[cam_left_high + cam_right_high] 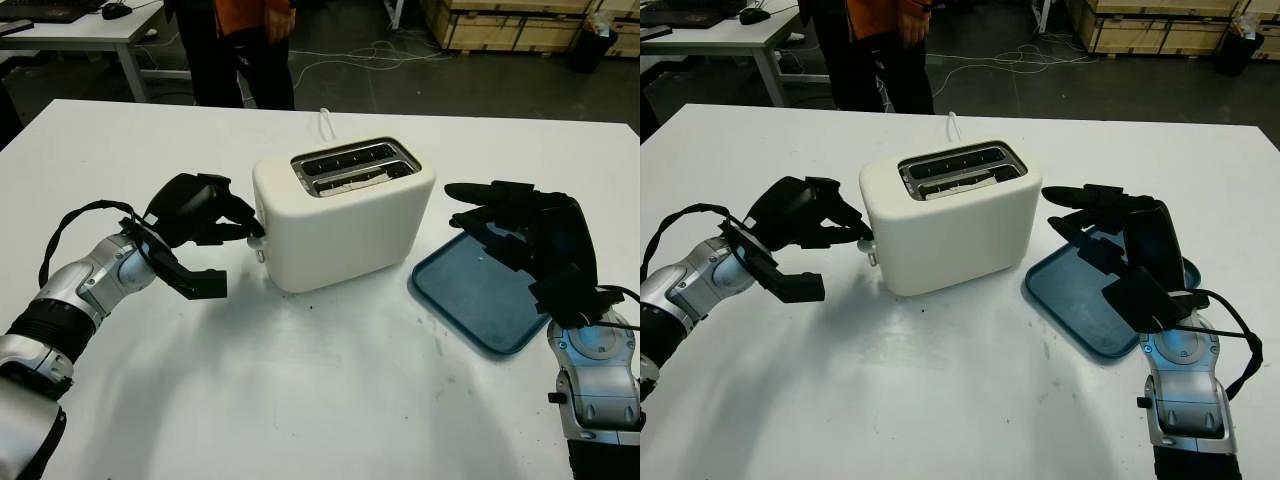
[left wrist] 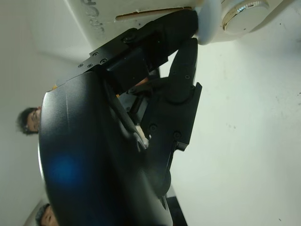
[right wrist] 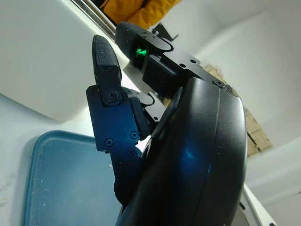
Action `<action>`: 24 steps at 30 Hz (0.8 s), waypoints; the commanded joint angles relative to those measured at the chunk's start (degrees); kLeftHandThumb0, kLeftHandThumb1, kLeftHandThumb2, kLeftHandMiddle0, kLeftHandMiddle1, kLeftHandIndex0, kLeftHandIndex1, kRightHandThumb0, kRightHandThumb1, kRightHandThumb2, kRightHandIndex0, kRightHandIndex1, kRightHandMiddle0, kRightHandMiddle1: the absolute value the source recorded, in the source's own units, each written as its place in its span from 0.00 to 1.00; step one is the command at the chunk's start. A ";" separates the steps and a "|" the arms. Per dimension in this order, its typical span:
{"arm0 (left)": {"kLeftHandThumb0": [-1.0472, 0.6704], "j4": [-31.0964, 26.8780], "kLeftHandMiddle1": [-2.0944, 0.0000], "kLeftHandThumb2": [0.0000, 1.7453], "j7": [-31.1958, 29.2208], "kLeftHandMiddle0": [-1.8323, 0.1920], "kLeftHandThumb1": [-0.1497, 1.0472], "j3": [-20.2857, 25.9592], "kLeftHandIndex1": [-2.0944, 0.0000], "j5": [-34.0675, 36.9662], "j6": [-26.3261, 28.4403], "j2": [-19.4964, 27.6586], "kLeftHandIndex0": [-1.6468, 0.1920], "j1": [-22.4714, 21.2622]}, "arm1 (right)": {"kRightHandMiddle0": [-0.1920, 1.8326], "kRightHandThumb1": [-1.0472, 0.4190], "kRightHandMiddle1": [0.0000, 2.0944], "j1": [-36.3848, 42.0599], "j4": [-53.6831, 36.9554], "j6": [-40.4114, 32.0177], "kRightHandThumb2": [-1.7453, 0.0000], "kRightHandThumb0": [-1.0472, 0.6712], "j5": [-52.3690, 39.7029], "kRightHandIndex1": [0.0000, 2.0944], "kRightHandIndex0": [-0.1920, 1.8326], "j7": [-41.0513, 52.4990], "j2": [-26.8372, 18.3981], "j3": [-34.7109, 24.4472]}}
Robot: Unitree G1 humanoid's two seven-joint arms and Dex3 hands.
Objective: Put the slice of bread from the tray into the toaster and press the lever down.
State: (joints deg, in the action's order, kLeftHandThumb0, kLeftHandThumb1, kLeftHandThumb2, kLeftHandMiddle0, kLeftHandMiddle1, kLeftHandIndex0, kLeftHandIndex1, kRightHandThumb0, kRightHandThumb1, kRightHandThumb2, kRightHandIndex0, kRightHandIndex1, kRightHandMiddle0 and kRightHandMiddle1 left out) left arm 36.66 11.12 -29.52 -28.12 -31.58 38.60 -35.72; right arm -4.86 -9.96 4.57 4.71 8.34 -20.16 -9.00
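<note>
The white toaster (image 1: 345, 215) stands mid-table, and a pale slice of bread (image 1: 350, 180) sits low in its nearer slot. My left hand (image 1: 232, 232) is at the toaster's left end, nearly closed, fingertips (image 2: 188, 19) touching the white lever (image 2: 209, 23); its wrist camera juts out below. A round dial (image 2: 244, 12) sits just beside the lever. The blue tray (image 1: 480, 300) lies right of the toaster with nothing on it. My right hand (image 1: 495, 215) hovers open over the tray's far part, close to the toaster's right end.
A person (image 1: 240, 50) stands at the table's far edge behind the toaster. The toaster's white cable (image 1: 325, 120) runs off the back. A desk (image 1: 80, 25) and wooden pallets (image 1: 520, 20) stand beyond. Bare white tabletop stretches in front.
</note>
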 commanded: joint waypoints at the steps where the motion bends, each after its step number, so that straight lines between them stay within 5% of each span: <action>1: 0.45 1.42 0.44 0.12 -9.59 0.58 0.89 -11.03 0.96 -8.47 3.43 -8.89 0.29 10.82 | 0.62 0.09 0.00 -0.92 0.19 -0.19 0.93 0.33 -0.70 0.34 0.53 0.07 0.04 -0.27; 10: 0.44 -5.54 0.25 0.15 -0.99 0.61 0.89 1.08 0.93 2.77 1.04 -7.34 0.32 15.46 | 0.61 0.09 0.00 -0.67 0.68 -0.69 0.93 0.32 -0.56 0.32 0.53 -0.56 0.82 -0.07; 16: 0.45 -12.03 0.18 0.14 7.48 0.61 0.89 9.54 0.90 2.38 -0.75 -7.24 0.35 19.94 | 0.62 0.09 0.00 -0.62 0.84 -0.84 0.92 0.32 -1.14 0.31 0.54 -0.22 1.49 0.16; 24: 0.44 -19.84 0.23 0.18 6.92 0.60 0.89 17.89 0.88 3.75 -0.32 -7.59 0.38 23.01 | 0.62 0.09 0.00 -0.49 1.67 -0.40 0.93 0.31 -2.12 0.34 0.54 -0.33 2.50 0.47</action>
State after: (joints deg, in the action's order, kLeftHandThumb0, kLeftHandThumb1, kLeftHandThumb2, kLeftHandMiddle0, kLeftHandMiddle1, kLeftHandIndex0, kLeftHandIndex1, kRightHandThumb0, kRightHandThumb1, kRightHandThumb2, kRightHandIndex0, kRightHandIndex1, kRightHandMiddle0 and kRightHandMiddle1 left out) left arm 18.99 19.00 -11.85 -23.80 -31.59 32.06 -13.05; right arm -4.95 -8.66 4.03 3.30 8.25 -18.27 -8.56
